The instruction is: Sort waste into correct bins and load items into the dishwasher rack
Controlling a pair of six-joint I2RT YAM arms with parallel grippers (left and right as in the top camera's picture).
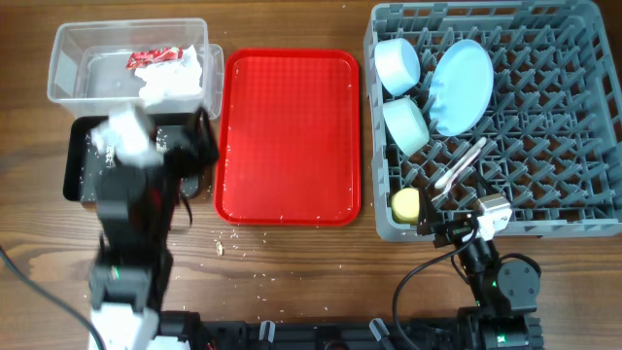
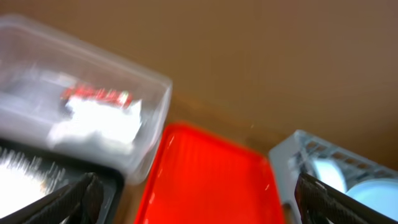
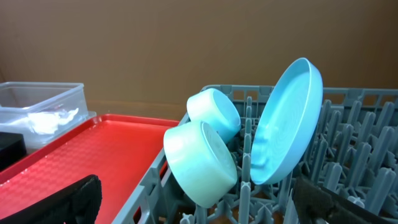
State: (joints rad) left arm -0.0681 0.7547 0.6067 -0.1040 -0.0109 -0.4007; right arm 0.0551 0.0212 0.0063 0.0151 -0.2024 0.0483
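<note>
Both my grippers gape, holding nothing. The red-and-white snack wrapper (image 1: pixel 153 57) and crumpled white tissue (image 1: pixel 175 78) lie in the clear rectangular plastic tub (image 1: pixel 68 68); the pale blue round plate (image 3: pixel 287 121) stands in the grey plastic dishwasher rack (image 1: pixel 583 117).

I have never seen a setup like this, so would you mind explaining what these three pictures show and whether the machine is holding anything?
Two robot arms sit at a wooden table. The overhead picture looks straight down; the other two come from a camera on each wrist, with dark fingers at the bottom corners.

The left gripper and right gripper both look open and empty.

On the table, from left: a clear tub holding a red-and-white wrapper and white tissue, a black tray below it, a bare red tray, and a grey rack. The rack holds two pale bowls, a blue plate on edge, a yellow cup and white cutlery.
</note>
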